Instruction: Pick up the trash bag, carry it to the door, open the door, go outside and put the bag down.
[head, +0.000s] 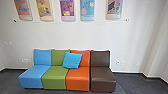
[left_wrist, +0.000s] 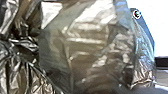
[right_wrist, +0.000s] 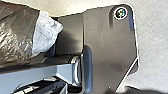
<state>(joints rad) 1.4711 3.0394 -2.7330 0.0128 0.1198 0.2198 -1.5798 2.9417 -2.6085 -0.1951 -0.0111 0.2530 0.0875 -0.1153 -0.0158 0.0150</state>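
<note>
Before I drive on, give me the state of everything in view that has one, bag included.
Trash bag: bulging, creased; I can't tell whether it is gripped.
Blue cushion: tilted, leaning on the backs of the green seat and orange seat.
Those two, blue seat and brown seat: upright, side by side in one row.
Wall panels: mounted in a row.

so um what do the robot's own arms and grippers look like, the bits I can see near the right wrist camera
The jointed bar is pale blue-grey, straight-edged, with a rounded silvery collar. Beside it, the robot's plate is wide and dark, with a light-rimmed round fitting. I can't tell the grippers' look.
</note>
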